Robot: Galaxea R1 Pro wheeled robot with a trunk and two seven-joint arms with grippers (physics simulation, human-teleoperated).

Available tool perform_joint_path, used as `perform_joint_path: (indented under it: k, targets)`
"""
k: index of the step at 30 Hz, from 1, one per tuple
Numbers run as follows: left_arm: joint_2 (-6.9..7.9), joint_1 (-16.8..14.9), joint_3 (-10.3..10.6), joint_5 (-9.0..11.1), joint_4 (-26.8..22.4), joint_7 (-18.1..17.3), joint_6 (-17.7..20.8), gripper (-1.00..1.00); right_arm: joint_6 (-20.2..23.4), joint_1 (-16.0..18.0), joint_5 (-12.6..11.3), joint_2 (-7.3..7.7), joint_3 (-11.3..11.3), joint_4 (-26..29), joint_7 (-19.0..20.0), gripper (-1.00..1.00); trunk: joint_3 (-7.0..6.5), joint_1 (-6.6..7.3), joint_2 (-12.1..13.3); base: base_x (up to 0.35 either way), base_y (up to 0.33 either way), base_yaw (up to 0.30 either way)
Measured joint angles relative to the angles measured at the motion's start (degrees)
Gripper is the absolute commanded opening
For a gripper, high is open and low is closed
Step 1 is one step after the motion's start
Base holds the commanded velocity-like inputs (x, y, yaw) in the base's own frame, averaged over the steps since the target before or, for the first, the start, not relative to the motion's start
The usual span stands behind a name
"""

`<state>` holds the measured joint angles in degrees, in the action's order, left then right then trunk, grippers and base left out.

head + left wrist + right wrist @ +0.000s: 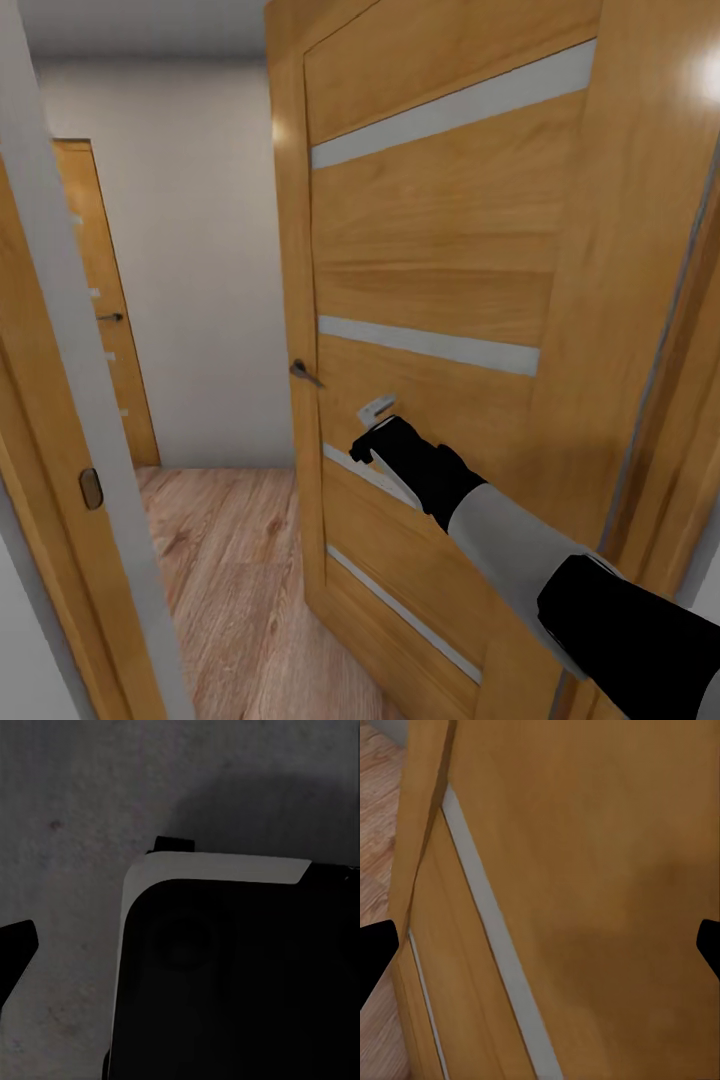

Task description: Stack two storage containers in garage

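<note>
Ahead, right gripper (377, 428) against half-open door (450, 260).

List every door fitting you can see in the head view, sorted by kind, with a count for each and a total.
Wooden doors: 2, the near door and the far door
Door handles: 2, one on the near door, one on the far door
Strike plates on the frame: 1
Total: 5

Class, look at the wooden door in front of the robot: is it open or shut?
Open: the wooden door stands swung partway, its free edge exposed, with plank floor and hallway beyond. The right gripper reaches its face.
</note>
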<state>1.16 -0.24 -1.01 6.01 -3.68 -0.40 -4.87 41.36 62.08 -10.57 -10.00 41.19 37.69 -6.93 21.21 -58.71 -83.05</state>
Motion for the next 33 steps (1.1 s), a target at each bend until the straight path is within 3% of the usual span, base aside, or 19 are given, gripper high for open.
perform_joint_path:
  k: [33]
  targets:
    - [-0.01,0.0,0.0,0.0,0.0,0.0,-0.1,1.00,-0.7,0.0,-0.3,0.00,0.1,0.2,0.0,1.00,0.00,-0.02,0.0,0.006,0.000,0.000]
